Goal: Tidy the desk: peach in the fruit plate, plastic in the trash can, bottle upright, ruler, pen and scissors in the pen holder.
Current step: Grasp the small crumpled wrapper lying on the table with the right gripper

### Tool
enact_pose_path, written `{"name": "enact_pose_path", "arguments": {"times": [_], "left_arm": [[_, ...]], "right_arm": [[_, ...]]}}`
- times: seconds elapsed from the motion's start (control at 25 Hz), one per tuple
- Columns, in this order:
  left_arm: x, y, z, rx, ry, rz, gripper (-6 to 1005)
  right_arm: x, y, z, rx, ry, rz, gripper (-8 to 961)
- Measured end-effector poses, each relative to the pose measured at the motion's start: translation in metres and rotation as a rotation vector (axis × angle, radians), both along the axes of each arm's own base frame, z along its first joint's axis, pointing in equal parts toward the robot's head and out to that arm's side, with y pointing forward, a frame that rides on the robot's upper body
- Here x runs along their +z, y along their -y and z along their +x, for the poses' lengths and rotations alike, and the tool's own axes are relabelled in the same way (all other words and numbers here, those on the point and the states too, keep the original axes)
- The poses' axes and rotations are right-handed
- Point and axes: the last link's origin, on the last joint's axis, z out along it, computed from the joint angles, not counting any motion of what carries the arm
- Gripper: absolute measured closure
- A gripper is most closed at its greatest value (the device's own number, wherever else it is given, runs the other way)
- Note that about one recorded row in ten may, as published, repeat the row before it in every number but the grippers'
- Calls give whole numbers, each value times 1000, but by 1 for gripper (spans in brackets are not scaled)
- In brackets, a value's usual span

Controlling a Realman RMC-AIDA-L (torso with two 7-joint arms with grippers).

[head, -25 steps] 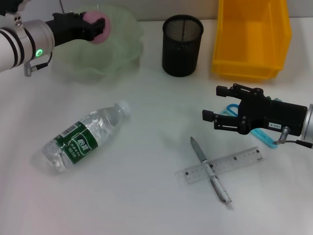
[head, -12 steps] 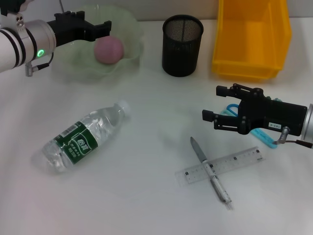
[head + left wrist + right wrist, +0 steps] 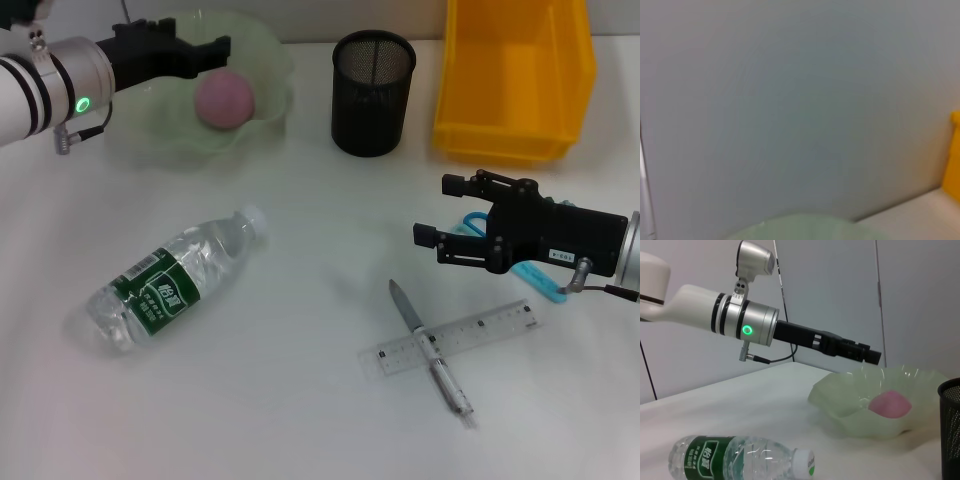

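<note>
The pink peach [image 3: 223, 98] lies inside the pale green fruit plate [image 3: 140, 135], also seen as peach [image 3: 890, 404] in plate [image 3: 850, 395]. My left gripper [image 3: 213, 47] hovers open just above the plate, holding nothing. The water bottle [image 3: 170, 285] lies on its side, cap toward the back right. The pen lies crossed over the clear ruler. Blue scissors [image 3: 535, 280] show partly under my right gripper [image 3: 437, 212], which hangs open above them. The black mesh pen holder [image 3: 372, 92] stands at the back. Plastic is in view.
A yellow bin [image 3: 515, 75] stands at the back right beside the pen holder. The left wrist view shows only the wall, the plate's rim [image 3: 805, 227] and a sliver of the bin [image 3: 955, 150]. The bottle [image 3: 735, 460] lies close in the right wrist view.
The left gripper let go of the peach, which now rests in the plate. Its fingers opened and stay above the rim. The right arm has not moved.
</note>
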Motion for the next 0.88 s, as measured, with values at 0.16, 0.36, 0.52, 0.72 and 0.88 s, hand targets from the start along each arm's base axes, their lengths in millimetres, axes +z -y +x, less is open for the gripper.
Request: {"name": "enact_pose_path", "arguments": {"times": [0.16,0.36,0.52,0.72,0.88], "left_arm": [[3,10,10,-71,118,-56,165],[8,36,31,-267,218,-212,165],[6,61,38,-400,235,-356,165],[7,80,30,-447,255,-406,165],[4,99,21,-482,289,-413,165]], "right_arm": [[1,0,0,0,0,2,129],[2,0,1,0,-1,4,129],[3,-1,0,1,-5,13,129],[5,-2,0,5,-4,16,129],[6,-3,-1,11,-1,19,129]]}}
